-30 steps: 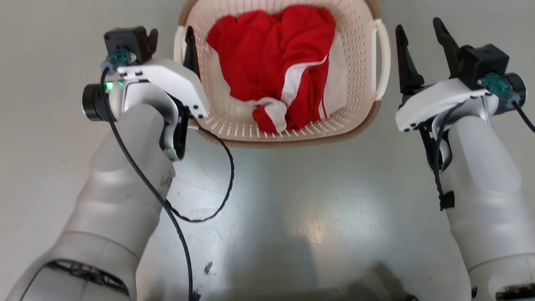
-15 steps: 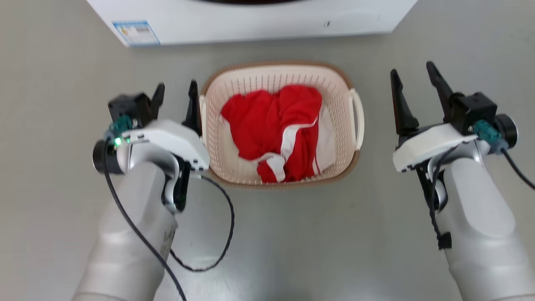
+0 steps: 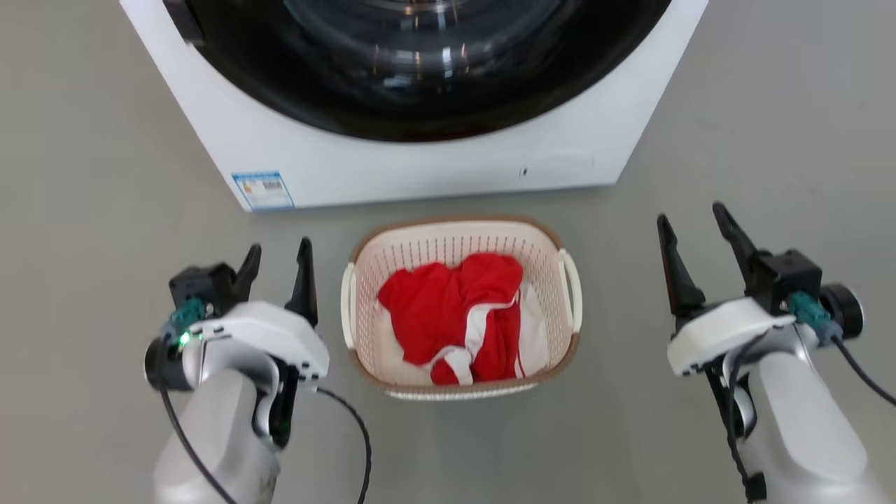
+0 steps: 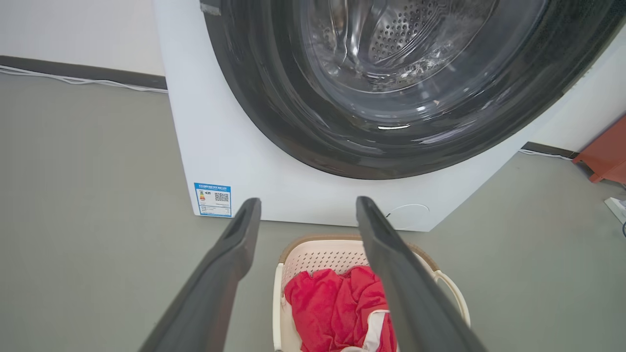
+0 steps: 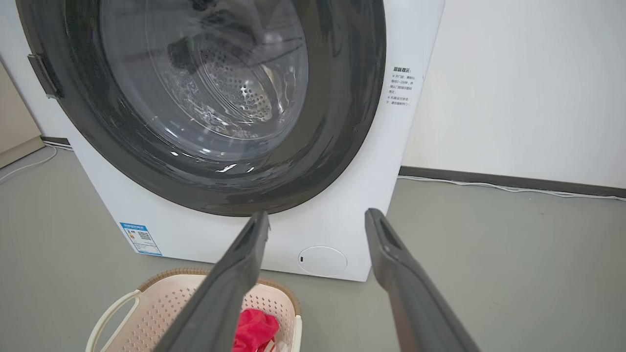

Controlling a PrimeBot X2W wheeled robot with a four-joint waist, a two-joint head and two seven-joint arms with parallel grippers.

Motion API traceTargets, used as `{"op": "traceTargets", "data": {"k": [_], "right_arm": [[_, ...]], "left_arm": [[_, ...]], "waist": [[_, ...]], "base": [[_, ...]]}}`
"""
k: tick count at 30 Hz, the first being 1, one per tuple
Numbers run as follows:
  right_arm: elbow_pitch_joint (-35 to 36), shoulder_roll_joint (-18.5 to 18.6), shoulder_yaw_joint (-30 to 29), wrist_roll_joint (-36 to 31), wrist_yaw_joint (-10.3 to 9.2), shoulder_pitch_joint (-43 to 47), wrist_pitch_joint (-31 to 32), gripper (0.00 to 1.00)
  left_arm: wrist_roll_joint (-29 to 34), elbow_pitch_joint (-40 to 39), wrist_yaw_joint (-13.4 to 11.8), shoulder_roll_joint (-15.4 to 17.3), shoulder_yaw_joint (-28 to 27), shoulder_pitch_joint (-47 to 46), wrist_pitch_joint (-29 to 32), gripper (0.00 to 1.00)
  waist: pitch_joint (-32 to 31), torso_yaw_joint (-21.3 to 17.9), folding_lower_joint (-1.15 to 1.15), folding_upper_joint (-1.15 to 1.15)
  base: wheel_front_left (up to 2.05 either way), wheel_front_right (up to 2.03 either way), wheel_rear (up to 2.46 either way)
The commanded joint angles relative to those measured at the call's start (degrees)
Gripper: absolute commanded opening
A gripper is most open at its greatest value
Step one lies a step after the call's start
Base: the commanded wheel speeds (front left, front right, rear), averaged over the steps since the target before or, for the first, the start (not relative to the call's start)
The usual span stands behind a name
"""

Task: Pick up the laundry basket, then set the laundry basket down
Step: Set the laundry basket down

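The laundry basket (image 3: 458, 381) sat on the floor (set-down apparently complete); both pincers, left (image 3: 276, 269) and right (image 3: 689, 238), gaped empty, needing only withdrawal.

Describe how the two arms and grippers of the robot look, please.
Both arms have pale grey forearms and white wrist shells. The left gripper and right gripper each have two long dark pointed fingers, a black camera block, a teal connector and black cables. A green light glows on the left wrist.
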State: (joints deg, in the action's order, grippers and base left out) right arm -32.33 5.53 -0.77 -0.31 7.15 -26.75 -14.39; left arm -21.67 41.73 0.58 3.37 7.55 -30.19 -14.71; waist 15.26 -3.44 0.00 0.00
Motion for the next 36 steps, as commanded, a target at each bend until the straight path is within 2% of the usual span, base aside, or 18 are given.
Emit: {"op": "traceTargets", "data": {"k": [1,16,36], "right_arm": [[1.17,0.1,0.81,0.02,0.34,1.36,-0.61,1.0],[1.37,-0.89,-0.32,-0.78,0.34,9.79,-0.61,1.0],[2.7,-1.42,-2.32,-1.61,0.34,14.22,-0.61,1.0]], "left_arm": [[0.71,-1.79,0.36,1.2,-2.06,1.52,-0.29,1.0],[2.35,-6.4,0.58,0.18,-5.72,13.51,-0.29,1.0],[2.58,-11.27,-0.65,-0.37,-7.65,20.2,-0.29,1.0]], "waist": [[-3.61,-0.27,0.0,0.0],[-13.64,-0.61,0.0,0.0],[-16.21,-0.01,0.0,0.0]], "base": [[0.0,0.0,0.0],[0.0,0.0,0.0],[0.0,0.0,0.0]]}}
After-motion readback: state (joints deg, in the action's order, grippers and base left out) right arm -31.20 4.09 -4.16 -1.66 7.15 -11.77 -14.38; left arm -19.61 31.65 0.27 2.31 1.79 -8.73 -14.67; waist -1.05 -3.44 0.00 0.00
